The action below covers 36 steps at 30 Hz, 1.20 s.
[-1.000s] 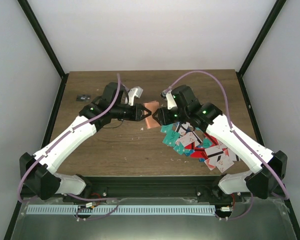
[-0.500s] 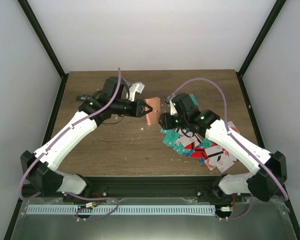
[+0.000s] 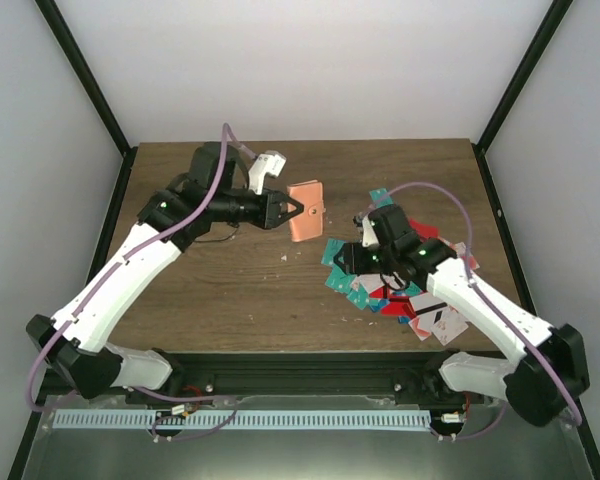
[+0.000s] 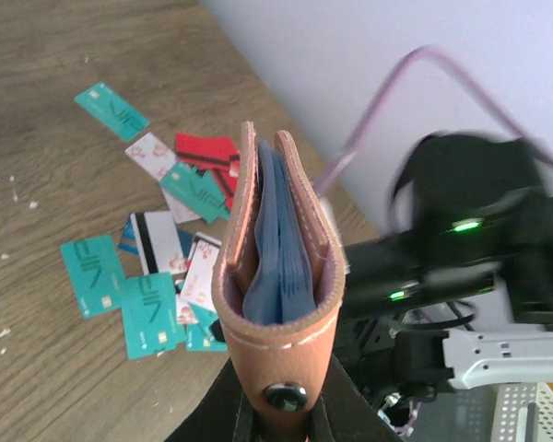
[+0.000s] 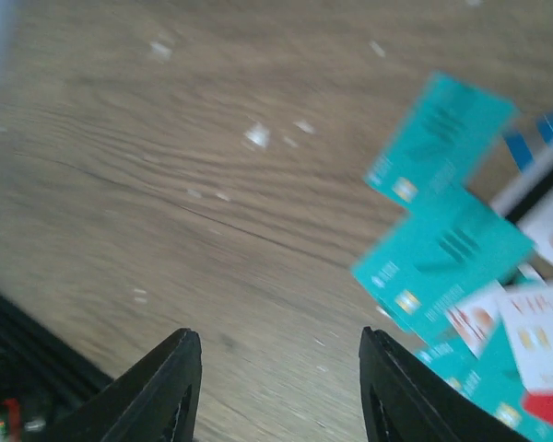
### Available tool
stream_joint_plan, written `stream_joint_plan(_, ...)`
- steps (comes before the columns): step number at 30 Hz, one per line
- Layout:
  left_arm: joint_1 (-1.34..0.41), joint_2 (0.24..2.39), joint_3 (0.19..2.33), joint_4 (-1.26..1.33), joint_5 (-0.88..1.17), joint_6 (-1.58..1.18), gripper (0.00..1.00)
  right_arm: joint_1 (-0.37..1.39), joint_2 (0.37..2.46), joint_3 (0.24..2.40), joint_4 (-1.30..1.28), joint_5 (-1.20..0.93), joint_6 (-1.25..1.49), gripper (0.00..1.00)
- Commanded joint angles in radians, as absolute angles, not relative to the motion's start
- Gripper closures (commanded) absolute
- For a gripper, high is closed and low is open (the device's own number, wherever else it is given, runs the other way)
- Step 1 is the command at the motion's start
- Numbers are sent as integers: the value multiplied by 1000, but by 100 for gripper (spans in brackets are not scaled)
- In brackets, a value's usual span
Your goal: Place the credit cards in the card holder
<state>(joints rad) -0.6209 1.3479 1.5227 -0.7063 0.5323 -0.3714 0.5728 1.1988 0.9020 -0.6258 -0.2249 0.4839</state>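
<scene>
Card holder is held up off the table, pinched at its snap end by the left gripper, whose fingers are clamped tight on it. Salmon-pink leather-like shell w/ pale stitching along the edge and a dark round snap at the gripped end. The two flaps stand slightly apart, w/ blue-grey pocket layers btwn them. It hangs approx. mid-table toward the far side, left of the card pile and apart from it.

Credit cards lie flat on the right half: teal, red, white-pink, blue, some w/ a black stripe, many overlapping. A few teal ones sit loose at the pile's left and far edges.

Right gripper hovers low at the pile's left edge, fingers half open, nothing btwn them.

Bare wood w/ pale specks runs left of the pile and toward the near edge. A small dark object sits far left. Black frame posts border both sides.
</scene>
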Motion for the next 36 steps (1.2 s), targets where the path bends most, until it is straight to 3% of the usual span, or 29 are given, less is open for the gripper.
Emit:
stream_joint_plan(1,-621,1375,1536,-777,506,-327,96,578,1117,985,-529,-375,407,50)
stream_joint_plan(6,-621,1403,1536,-802,504,-324,96,632,1101,1057,-526,-441,365,48)
stream_joint_plan(17,-623,1435,1540,-825,529,-316,96,669,1111,1128,-487,-383,385,31)
stream_joint_plan(27,-629,1445,1544,-826,589,-307,96,669,1195,1163,-486,-274,404,30)
stream_joint_plan(36,-637,1451,1550,-839,627,-290,96,669,1219,1183,-590,24,439,31)
